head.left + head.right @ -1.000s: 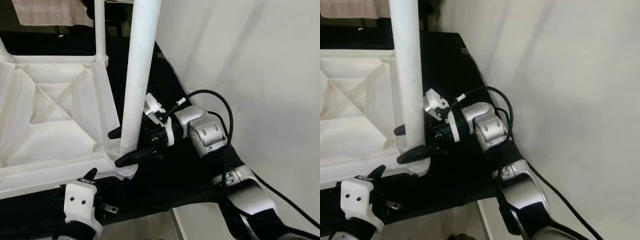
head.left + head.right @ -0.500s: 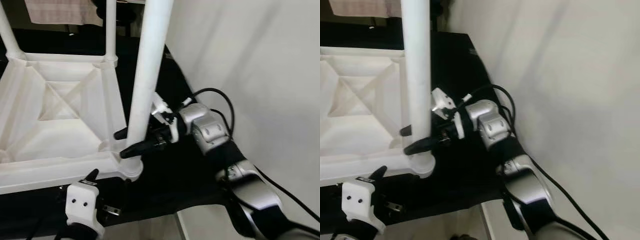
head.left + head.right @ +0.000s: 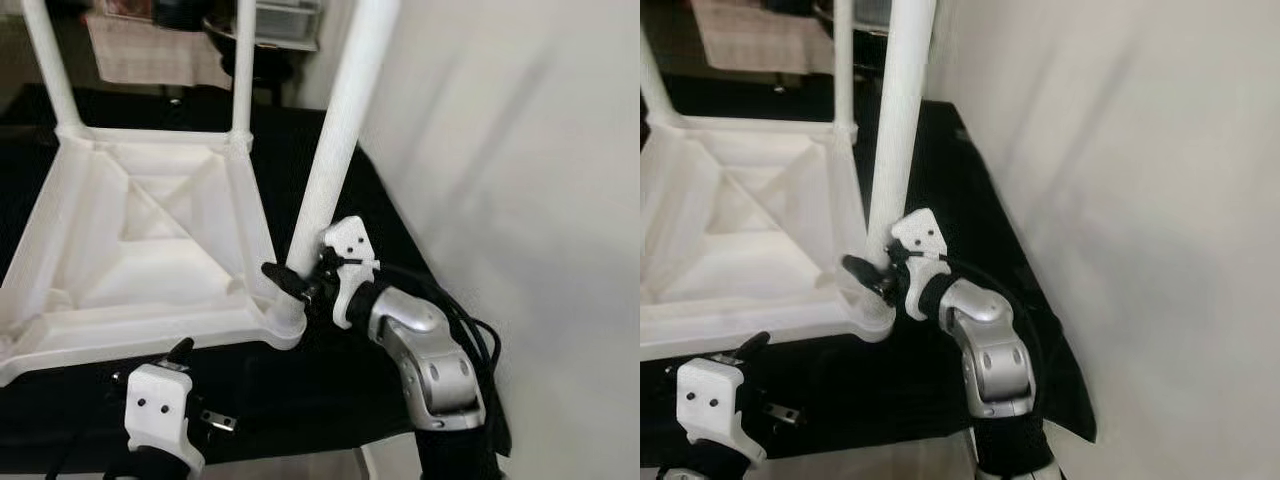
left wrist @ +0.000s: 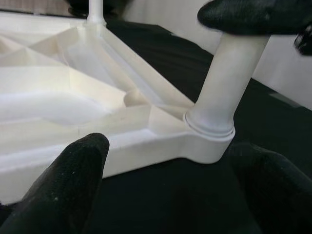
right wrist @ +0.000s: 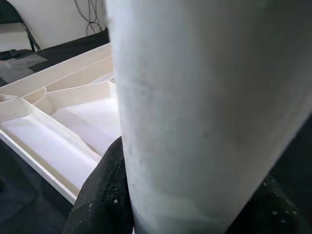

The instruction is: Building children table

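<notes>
I see a matt white plastic table top [image 3: 150, 250] and leg [image 3: 335, 170] (faintly grainy close up) on matt black cloth [image 3: 330, 380].

The upturned tabletop [image 3: 150, 240] is laid on the dark cloth [image 3: 330, 370], legs upward. The near-right leg [image 3: 335, 170] is seated in its corner socket [image 4: 207, 141]. A wall [image 3: 520, 200] is located to the right.
</notes>
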Motion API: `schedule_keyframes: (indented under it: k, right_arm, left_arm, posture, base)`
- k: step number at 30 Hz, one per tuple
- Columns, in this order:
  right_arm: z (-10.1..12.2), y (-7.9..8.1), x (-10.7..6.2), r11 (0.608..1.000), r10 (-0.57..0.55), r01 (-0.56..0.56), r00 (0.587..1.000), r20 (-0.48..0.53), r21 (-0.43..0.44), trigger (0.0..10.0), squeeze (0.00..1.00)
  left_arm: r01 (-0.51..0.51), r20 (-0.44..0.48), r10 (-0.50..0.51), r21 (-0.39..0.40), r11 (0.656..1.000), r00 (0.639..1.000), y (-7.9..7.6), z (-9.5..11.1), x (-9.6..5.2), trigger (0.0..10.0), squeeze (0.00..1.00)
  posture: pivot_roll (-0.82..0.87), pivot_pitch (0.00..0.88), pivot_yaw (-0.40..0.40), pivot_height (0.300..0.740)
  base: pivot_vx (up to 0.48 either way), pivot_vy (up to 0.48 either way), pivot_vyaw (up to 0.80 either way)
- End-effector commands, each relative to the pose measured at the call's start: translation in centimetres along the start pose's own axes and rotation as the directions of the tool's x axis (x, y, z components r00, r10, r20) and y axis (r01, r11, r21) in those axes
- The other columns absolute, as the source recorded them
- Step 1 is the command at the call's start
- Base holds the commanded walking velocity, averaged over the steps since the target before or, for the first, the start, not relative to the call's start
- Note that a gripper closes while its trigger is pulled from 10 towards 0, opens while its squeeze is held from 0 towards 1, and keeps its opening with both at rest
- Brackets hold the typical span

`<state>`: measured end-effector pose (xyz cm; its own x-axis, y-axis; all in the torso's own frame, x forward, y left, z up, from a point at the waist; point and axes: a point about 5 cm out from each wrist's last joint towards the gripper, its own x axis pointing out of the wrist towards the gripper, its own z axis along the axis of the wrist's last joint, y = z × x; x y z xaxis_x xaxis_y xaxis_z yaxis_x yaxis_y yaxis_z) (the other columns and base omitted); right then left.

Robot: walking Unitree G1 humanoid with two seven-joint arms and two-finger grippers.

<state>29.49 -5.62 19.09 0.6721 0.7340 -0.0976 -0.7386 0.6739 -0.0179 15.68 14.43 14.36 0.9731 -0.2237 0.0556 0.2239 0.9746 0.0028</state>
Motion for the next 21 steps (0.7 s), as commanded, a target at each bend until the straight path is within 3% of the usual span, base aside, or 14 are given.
schedule_keyframes:
  k: [1,4,5,6,7,8,11,13,15,16,18,21]
  right_arm:
    - [-3.3,-0.3,-0.1,0.999,-0.047,0.049,0.984,-0.174,0.011,0.0,0.0]
    - [-2.9,-0.1,0.2,0.999,-0.052,0.054,0.982,-0.181,0.004,0.0,0.0]
    - [-2.5,-0.1,0.7,0.999,-0.038,0.038,0.983,-0.178,0.0,10.0,0.0]
    - [-1.8,0.0,1.5,1.0,0.017,-0.014,0.987,-0.16,0.02,10.0,0.85]
    - [-1.8,0.0,1.5,1.0,0.017,-0.014,0.987,-0.16,0.02,10.0,0.85]
    - [-1.2,0.1,2.1,0.997,0.082,-0.08,0.988,-0.132,0.021,10.0,1.0]
    - [0.1,0.8,2.8,0.981,0.195,-0.193,0.978,-0.077,0.036,10.0,1.0]
    - [0.1,0.8,2.8,0.981,0.195,-0.193,0.978,-0.077,0.036,10.0,1.0]
    - [1.1,1.2,2.8,0.923,0.384,-0.385,0.922,-0.038,-0.022,10.0,1.0]
    - [1.1,1.2,2.8,0.923,0.384,-0.385,0.922,-0.038,-0.022,10.0,1.0]
    - [1.1,0.9,2.3,0.87,0.486,-0.489,0.872,-0.062,-0.066,10.0,1.0]
    - [0.4,0.6,1.3,0.854,0.506,-0.513,0.858,-0.091,-0.092,10.0,1.0]
  left_arm:
    - [0.006,-0.011,-0.006,-0.008,1.0,1.0,-0.1,-0.3,0.0,10.0,0.0]
    - [-0.007,-0.008,0.007,-0.004,1.0,1.0,-0.1,-0.2,-0.1,10.0,0.0]
    - [-0.008,-0.008,0.008,-0.004,1.0,1.0,-0.1,-0.2,-0.1,10.0,0.0]
    - [-0.006,-0.008,0.006,-0.005,1.0,1.0,-0.1,-0.2,-0.1,10.0,0.0]
    - [-0.006,-0.008,0.006,-0.005,1.0,1.0,-0.1,-0.2,-0.1,10.0,0.0]
    - [-0.003,-0.009,0.003,-0.006,1.0,1.0,-0.2,-0.2,-0.1,10.0,0.0]
    - [0.001,-0.01,-0.001,-0.009,1.0,1.0,-0.2,-0.2,-0.1,10.0,0.0]
    - [0.001,-0.01,-0.001,-0.009,1.0,1.0,-0.2,-0.2,-0.1,10.0,0.0]
    - [0.003,-0.011,-0.004,-0.011,1.0,1.0,-0.3,-0.2,-0.1,10.0,0.0]
    - [0.003,-0.011,-0.004,-0.011,1.0,1.0,-0.3,-0.2,-0.1,10.0,0.0]
    - [0.006,-0.013,-0.006,-0.013,1.0,1.0,-0.4,-0.2,-0.2,10.0,0.0]
    - [0.008,-0.022,-0.008,-0.001,1.0,1.0,-0.3,-0.2,-0.2,10.0,0.0]
  posture:
    - [0.0,0.136,-0.203,0.74]
    - [0.01,0.137,-0.205,0.74]
    - [0.01,0.139,-0.204,0.74]
    - [0.01,0.139,-0.205,0.74]
    - [0.01,0.139,-0.205,0.74]
    - [0.01,0.139,-0.205,0.74]
    - [0.02,0.141,-0.205,0.74]
    - [0.02,0.141,-0.205,0.74]
    - [0.03,0.141,-0.212,0.74]
    - [0.03,0.141,-0.212,0.74]
    - [0.04,0.141,-0.213,0.74]
    - [0.04,0.137,-0.21,0.74]
  base:
    - [0.0,0.0,0.0]
    - [0.0,0.0,0.0]
    - [0.0,0.0,0.0]
    - [0.0,0.0,0.0]
    - [0.0,0.0,0.0]
    - [0.0,0.0,0.0]
    - [0.0,0.0,0.0]
    - [0.0,0.0,0.0]
    - [0.0,0.0,0.0]
    - [0.0,0.0,0.0]
    - [0.0,0.0,0.0]
    - [0.0,0.0,0.0]
